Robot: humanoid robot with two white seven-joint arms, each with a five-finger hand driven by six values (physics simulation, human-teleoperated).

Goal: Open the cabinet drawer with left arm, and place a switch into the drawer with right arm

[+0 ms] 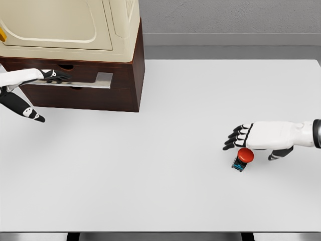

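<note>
Broad white tabletop (150, 165) carries a dark brown wooden cabinet (128, 75), its drawer (75, 80) shut. Left robot hand (50, 76) rests at the drawer's grey handle; grip cannot be determined. Right robot hand (246, 136) hovers, fingers extended, released. Red-capped black switch (243, 157) lies just beneath its palm.

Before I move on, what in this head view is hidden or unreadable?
- Drawer interior: the drawer is shut; only its front and grey handle show.
- Left hand grip on the drawer: too small to judge.
- Switch: sits partly under the right hand; contact unclear, and its dark base is too small to read.
- Cabinet: cut off by the left edge.
</note>
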